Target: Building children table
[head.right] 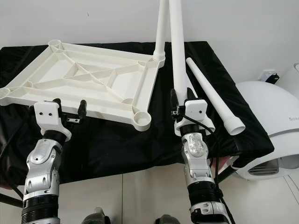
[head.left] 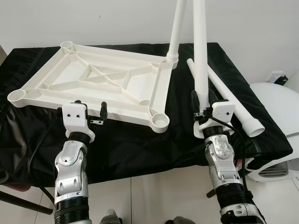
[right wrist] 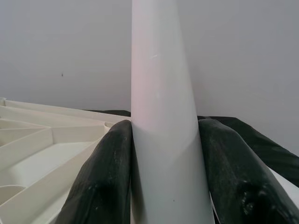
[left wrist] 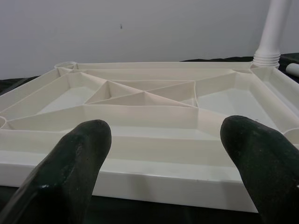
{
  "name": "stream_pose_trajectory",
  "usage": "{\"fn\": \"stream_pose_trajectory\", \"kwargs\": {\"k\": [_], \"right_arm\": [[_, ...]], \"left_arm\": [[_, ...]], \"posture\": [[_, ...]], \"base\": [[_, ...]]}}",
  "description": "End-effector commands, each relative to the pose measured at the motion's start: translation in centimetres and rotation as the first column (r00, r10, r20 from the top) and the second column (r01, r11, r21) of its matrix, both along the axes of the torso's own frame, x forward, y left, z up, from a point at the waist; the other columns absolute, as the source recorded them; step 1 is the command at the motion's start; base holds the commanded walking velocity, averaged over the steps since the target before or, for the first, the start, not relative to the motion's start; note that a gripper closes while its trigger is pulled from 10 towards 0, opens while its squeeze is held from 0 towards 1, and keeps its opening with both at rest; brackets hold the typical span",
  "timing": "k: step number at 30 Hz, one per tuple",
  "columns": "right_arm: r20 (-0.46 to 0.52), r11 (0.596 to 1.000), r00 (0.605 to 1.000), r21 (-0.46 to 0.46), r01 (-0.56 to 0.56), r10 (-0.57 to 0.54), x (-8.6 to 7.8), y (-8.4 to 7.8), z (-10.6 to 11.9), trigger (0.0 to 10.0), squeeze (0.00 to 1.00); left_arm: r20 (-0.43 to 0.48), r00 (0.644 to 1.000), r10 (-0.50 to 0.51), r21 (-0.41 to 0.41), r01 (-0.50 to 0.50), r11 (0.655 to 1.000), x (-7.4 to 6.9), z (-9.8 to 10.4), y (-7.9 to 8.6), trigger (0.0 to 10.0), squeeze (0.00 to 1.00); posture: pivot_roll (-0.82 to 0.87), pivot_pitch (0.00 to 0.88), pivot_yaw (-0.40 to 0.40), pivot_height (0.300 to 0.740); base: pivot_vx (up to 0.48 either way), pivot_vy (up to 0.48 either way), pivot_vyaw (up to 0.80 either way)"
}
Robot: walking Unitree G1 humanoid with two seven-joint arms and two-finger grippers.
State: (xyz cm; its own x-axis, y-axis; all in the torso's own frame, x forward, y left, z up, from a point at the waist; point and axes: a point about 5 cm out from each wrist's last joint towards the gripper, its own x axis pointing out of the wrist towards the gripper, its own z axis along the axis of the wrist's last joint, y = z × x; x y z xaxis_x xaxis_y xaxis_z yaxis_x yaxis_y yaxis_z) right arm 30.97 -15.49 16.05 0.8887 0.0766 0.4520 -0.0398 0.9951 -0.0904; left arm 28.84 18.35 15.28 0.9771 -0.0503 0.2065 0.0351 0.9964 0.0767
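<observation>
The white tabletop (head.left: 100, 79) lies upside down on the black-draped bench (head.left: 140, 144), ribs up, one leg (head.left: 176, 28) already standing in its far right corner socket. The left gripper (head.left: 89, 109) hovers at the tabletop's near edge, fingers spread wide and empty — the rim sits between them untouched. Right of the tabletop, the right gripper (head.left: 202, 101) is clamped on an upright leg (head.left: 200, 46). Another loose leg (head.left: 229, 100) lies further right, near the bench edge.
</observation>
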Motion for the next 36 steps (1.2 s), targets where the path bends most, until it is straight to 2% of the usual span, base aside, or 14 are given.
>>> {"fn": "stream_pose_trajectory", "kwargs": {"k": [1, 36], "right_arm": [[0.006, 1.000, 1.000, 0.001, -0.003, 0.003, -0.05, 0.16, -0.14, 10.0, 0.00], [0.019, 1.000, 1.000, -0.010, -0.003, 0.003, 0.34, -0.06, 0.18, 10.0, 0.00]], "left_arm": [[0.001, 0.994, 0.110, -0.038, -0.110, 0.993, 0.09, -0.28, 0.18, 10.0, 0.00], [0.013, 0.992, 0.123, -0.039, -0.122, 0.992, 0.98, -0.15, 0.11, 10.0, 0.00]], "posture": [[0.03, 0.034, 0.008, 0.740], [0.01, 0.013, -0.004, 0.740]], "base": [[0.000, 0.000, 0.00], [0.000, 0.000, 0.00]]}}
